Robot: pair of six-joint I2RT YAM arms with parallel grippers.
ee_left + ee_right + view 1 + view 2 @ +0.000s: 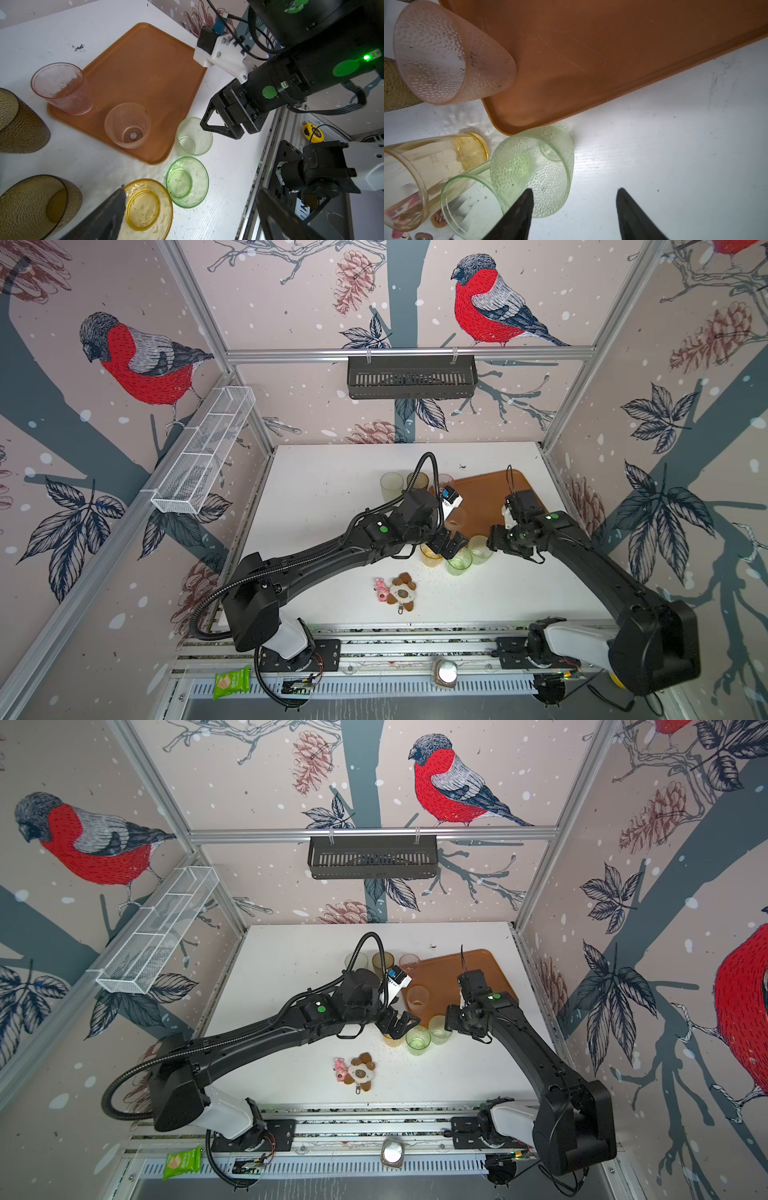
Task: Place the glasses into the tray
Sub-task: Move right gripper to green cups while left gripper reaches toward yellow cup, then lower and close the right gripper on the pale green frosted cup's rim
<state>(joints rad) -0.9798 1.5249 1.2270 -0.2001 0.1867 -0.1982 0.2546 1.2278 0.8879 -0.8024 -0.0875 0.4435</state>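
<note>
Evidently after the smooth green glass (145,205), the left gripper (453,547) hovers over it, spread wide and empty. Rightward, the right gripper (575,190), jaws apart and holding nothing, sits beside a pale green glass (533,170) just outside the tray (145,62), where a squat pink glass (127,124) already stands.

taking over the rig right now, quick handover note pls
Left end effector: open, empty, over the smooth green glass.
Right end effector: open, empty, beside the dimpled pale green glass.
Done: the frosted pink glass stands in the tray. The tall pink glass seems to stand on the tray's corner.
Left, all on the table: the yellow, the dimpled pale green and the smooth green glass by the tray's near edge; two brown glasses and a cream glass left of the tray.
</note>
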